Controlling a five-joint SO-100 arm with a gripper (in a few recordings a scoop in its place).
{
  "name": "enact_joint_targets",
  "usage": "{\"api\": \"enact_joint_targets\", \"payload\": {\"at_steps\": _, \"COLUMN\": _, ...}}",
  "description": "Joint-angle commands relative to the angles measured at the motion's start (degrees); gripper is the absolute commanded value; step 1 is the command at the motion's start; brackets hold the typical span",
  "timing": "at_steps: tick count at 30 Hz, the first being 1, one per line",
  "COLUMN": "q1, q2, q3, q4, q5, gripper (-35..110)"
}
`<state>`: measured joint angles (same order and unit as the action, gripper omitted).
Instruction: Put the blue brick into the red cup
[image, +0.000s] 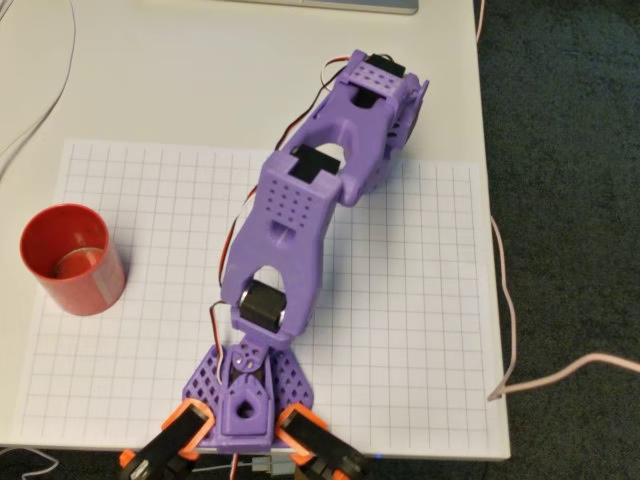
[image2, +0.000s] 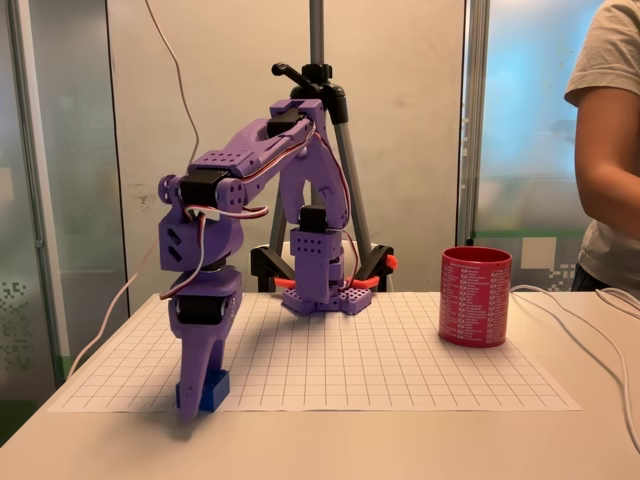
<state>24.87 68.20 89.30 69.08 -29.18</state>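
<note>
The blue brick (image2: 213, 390) rests on the grid paper at the near left corner in the fixed view. My purple gripper (image2: 193, 404) points straight down onto it. One finger (image2: 200, 365) covers the brick's left part, and the other finger is hidden behind it. I cannot see how tightly the jaws stand on the brick. In the overhead view the arm (image: 300, 210) stretches toward the far edge and hides its own tip. The red cup (image2: 475, 297) stands upright at the right of the paper, far from the gripper; from above, the cup (image: 72, 258) is at the left edge.
The white grid sheet (image: 420, 300) covers the table. A person's arm and torso (image2: 610, 150) stand at the right edge behind the table. Thin cables (image2: 590, 330) trail over the right side, and a tripod (image2: 318, 90) rises behind the arm's base (image2: 325, 295).
</note>
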Motion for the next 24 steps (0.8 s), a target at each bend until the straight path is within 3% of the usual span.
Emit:
{"api": "enact_joint_targets", "payload": {"at_steps": 1, "q1": 1.1, "q2": 0.7, "q3": -1.2, "q4": -1.2, "q5": 0.0, "gripper": 0}}
{"api": "enact_joint_targets", "payload": {"at_steps": 7, "q1": 2.4, "q2": 1.6, "q3": -1.8, "q4": -4.8, "q5": 4.1, "gripper": 0}}
{"api": "enact_joint_targets", "payload": {"at_steps": 14, "q1": 3.4, "q2": 6.5, "q3": -7.6, "q4": -10.8, "q5": 17.9, "gripper": 0}}
{"api": "enact_joint_targets", "payload": {"at_steps": 19, "q1": -6.0, "q2": 16.2, "q3": -8.2, "q4": -10.5, "q5": 20.0, "gripper": 0}}
{"api": "enact_joint_targets", "payload": {"at_steps": 24, "q1": -22.3, "q2": 27.7, "q3": -8.2, "q4": -7.0, "q5": 20.1, "gripper": 0}}
